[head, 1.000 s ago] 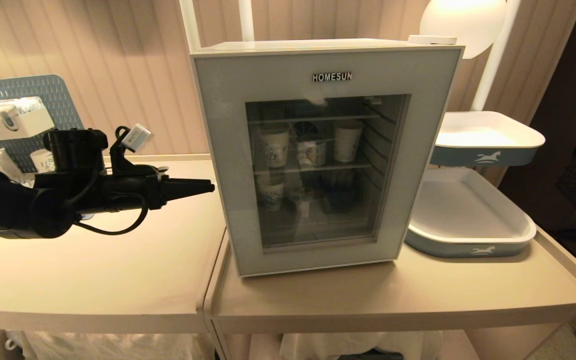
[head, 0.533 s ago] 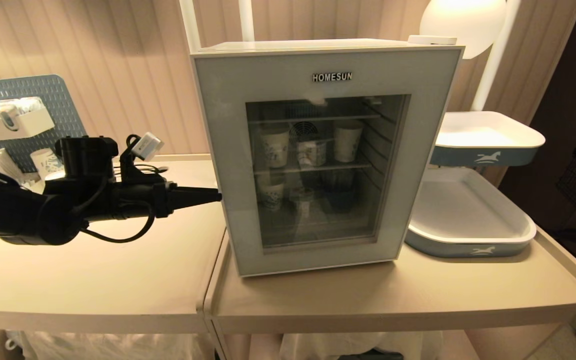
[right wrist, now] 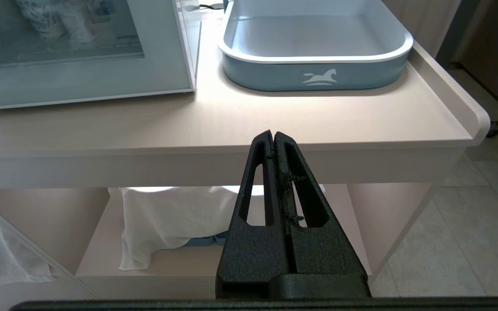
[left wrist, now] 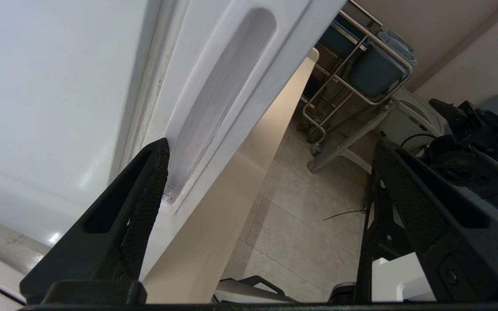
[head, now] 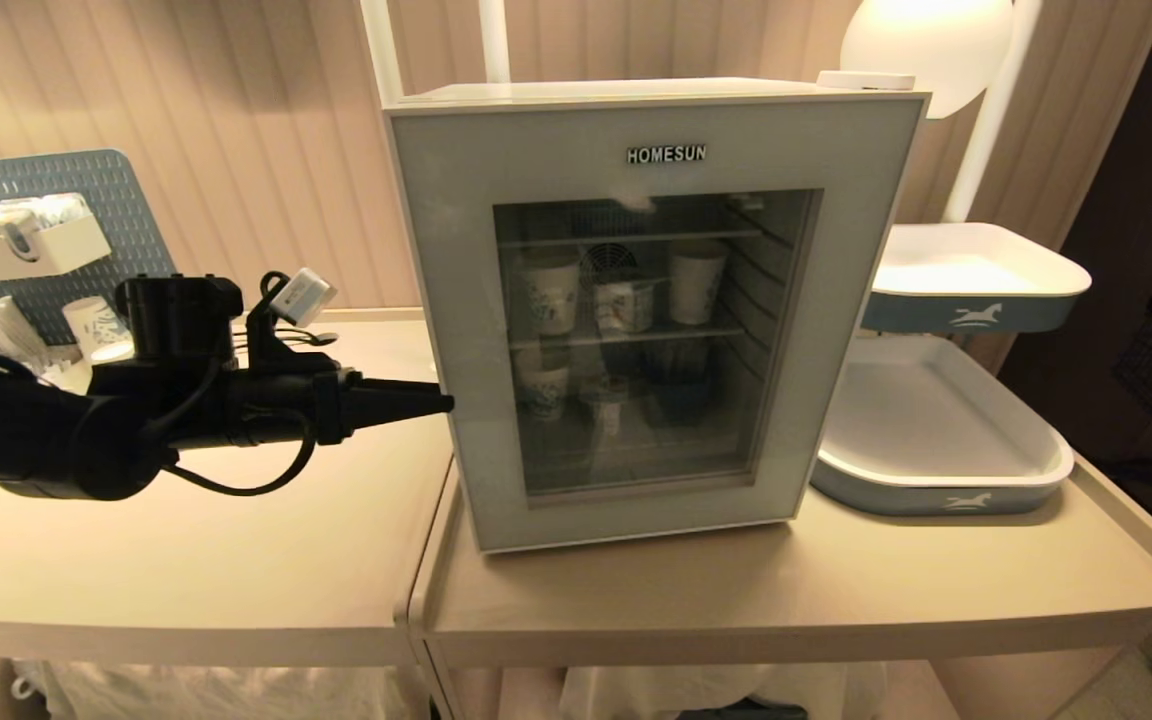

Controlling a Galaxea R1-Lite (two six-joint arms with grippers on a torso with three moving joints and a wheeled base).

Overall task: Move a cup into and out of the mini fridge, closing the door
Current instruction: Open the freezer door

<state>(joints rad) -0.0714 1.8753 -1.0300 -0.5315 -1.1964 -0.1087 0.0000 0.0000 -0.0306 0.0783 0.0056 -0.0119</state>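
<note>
The mini fridge point(head: 636, 95) stands on the right table, and its door point(head: 451, 300) is closed. Several paper cups point(head: 548, 292) stand on the wire shelves behind the dark glass. My left gripper point(head: 439, 401) reaches in level from the left, its tip at the door's left edge. In the left wrist view the left gripper point(left wrist: 270, 144) is open wide and holds nothing. One finger point(left wrist: 145, 194) lies against the long handle recess point(left wrist: 227, 86) in the door's side, next to the fridge's white wall point(left wrist: 50, 108). My right gripper point(right wrist: 273, 134) is shut and empty, parked in front of and below the table edge point(right wrist: 231, 153).
Right of the fridge a blue-and-white tray point(head: 941, 440) sits under a second raised tray point(head: 976, 275). At the far left are a blue pegboard rack point(head: 56, 190) and another paper cup point(head: 88, 322). A white cloth point(right wrist: 167, 216) lies on the shelf under the table.
My left arm has moved right and slightly down, bringing the gripper tip from short of the fridge up to the door's left edge. The fridge, the cups and the right arm have not moved.
</note>
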